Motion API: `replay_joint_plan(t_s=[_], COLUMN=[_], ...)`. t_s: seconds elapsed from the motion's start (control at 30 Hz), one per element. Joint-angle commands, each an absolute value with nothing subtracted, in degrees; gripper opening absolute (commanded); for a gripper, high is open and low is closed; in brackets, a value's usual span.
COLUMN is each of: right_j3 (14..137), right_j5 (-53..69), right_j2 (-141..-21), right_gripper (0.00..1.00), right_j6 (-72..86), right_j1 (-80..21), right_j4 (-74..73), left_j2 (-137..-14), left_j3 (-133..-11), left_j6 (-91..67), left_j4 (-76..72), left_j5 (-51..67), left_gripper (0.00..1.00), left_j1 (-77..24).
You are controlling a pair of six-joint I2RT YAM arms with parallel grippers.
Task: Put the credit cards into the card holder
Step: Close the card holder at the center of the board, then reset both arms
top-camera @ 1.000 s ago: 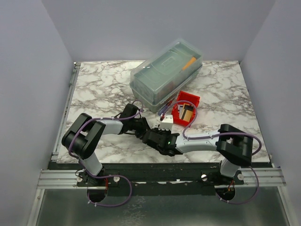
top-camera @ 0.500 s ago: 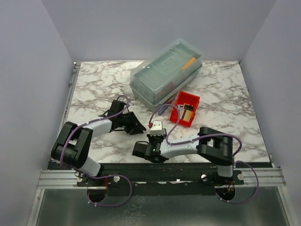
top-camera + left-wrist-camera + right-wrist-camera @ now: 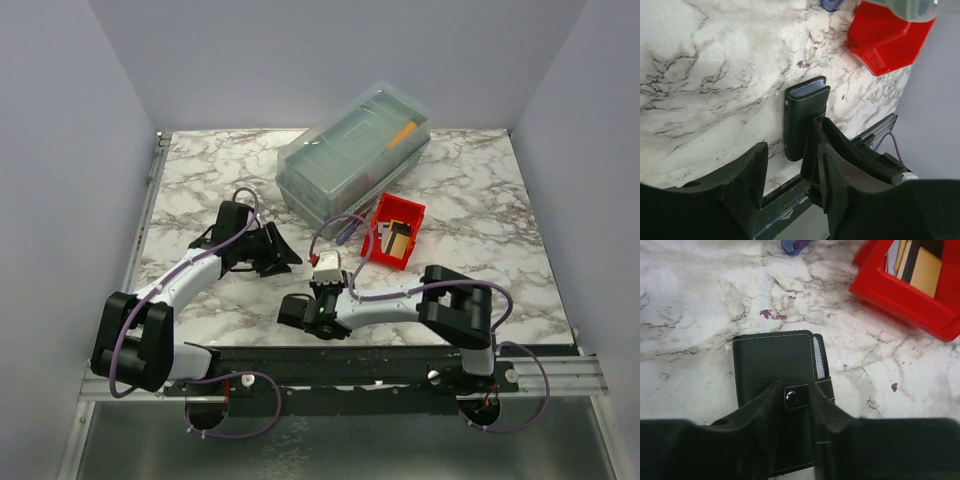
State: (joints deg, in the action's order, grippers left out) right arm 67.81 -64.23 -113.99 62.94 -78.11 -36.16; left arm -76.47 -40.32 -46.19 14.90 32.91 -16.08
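Note:
The black card holder (image 3: 772,360) lies folded flat on the marble near the table's front edge (image 3: 292,308), its snap strap fastened. Pale card edges (image 3: 817,357) show in its open side. My right gripper (image 3: 795,387) hovers right over it, open a little, one fingertip on each side of the snap tab. My left gripper (image 3: 792,150) is open and holds nothing, a short way from the holder (image 3: 802,117) and pointing at it; in the top view it (image 3: 285,258) sits to the upper left. More credit cards, one tan (image 3: 926,265), stand in the red bin (image 3: 400,212).
A large clear lidded box (image 3: 355,150) stands at the back centre, the red bin (image 3: 900,295) just in front of it. A blue-and-red pen (image 3: 345,232) lies between box and bin. The table's metal front rail (image 3: 340,365) runs right beside the holder.
My right gripper's jaws parted. My left arm drew back to the left and its jaws opened wider.

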Motion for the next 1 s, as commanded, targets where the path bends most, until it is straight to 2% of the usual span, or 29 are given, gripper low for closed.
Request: replay_joint_plan(t_s=[0.0, 0.13, 0.27, 0.37, 0.47, 0.63, 0.7, 0.77, 0.97], right_j3=[67.0, 69.6, 77.9, 82.3, 83.5, 91.4, 96.6, 101.5, 108.1], right_j5=[-25.0, -27.3, -32.9, -34.6, -30.9, -33.1, -36.1, -39.6, -44.3], right_j2=[-113.4, -103.2, -96.3, -90.1, -83.0, -76.6, -75.9, -74.9, -69.3], right_gripper=[0.39, 0.55, 0.73, 0.78, 0.80, 0.85, 0.88, 0.98, 1.00], right_j6=[63.0, 57.7, 51.7, 46.2, 38.5, 32.5, 28.9, 24.5, 8.4], right_j1=[-74.5, -70.1, -67.4, -64.3, -61.2, -59.8, -59.6, -59.6, -59.7], right_j4=[-42.0, -43.3, -51.4, -55.0, -52.3, -54.7, -55.4, -53.8, -38.1], left_j2=[-74.7, -74.3, -72.6, -70.5, -69.6, -67.7, -65.9, -64.8, -64.8], left_j3=[-42.9, -44.0, -47.1, -50.9, -52.7, -56.0, -60.3, -67.4, -88.2], left_j6=[-41.2, -39.4, -37.3, -36.4, -38.9, -40.5, -39.0, -36.3, -28.7], left_j4=[17.0, 16.9, 16.9, 16.9, 17.1, 16.2, 15.4, 15.5, 15.4], left_j5=[35.5, 39.3, 41.6, 41.1, 40.5, 43.1, 43.3, 42.7, 35.1], left_gripper=[0.51, 0.55, 0.58, 0.61, 0.66, 0.66, 0.67, 0.67, 0.73], left_j1=[-15.8, -16.1, -16.5, -16.9, -16.9, -18.8, -19.1, -19.1, -19.1])
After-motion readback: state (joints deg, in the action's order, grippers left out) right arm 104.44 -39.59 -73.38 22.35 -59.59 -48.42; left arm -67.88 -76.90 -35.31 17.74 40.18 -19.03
